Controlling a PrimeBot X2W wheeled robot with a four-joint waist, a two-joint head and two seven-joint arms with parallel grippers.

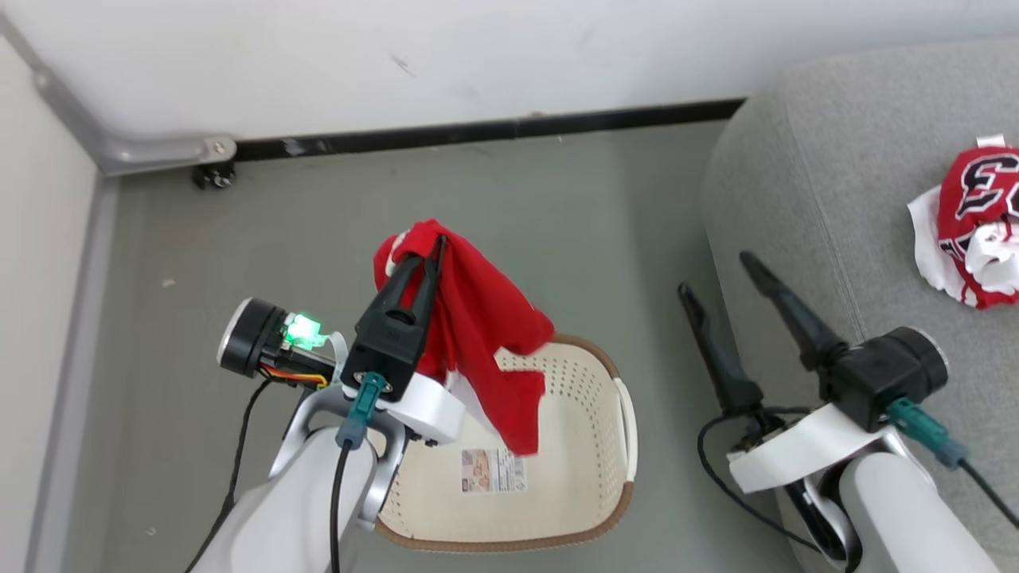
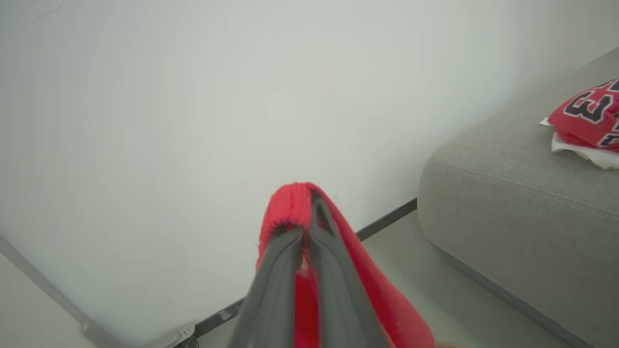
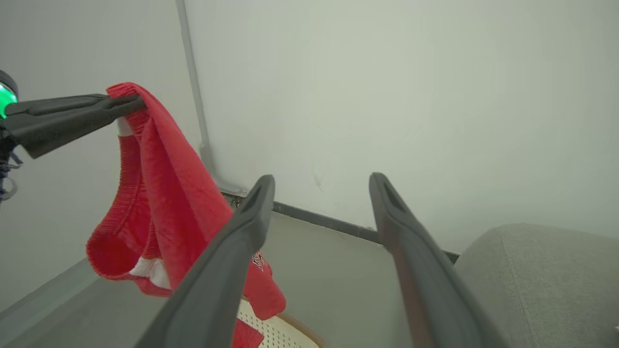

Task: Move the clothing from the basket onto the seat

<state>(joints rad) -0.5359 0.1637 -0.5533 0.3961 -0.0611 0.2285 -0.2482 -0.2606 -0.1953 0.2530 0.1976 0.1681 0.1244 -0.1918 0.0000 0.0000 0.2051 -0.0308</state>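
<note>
At frame centre, left gripper (image 1: pixel 434 245) jaws clamp the red garment (image 1: pixel 478 334) above the basket (image 1: pixel 629 430); right gripper (image 1: pixel 714 272) jaws stand open; next, swing it rightward onto the seat (image 1: pixel 836 199).

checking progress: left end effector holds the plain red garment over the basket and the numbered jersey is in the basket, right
No: the numbered jersey lies on the grey sofa, not in the basket; the head view shows it. The rest stands.

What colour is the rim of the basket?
The rim is brown; the head view shows it best.
</note>
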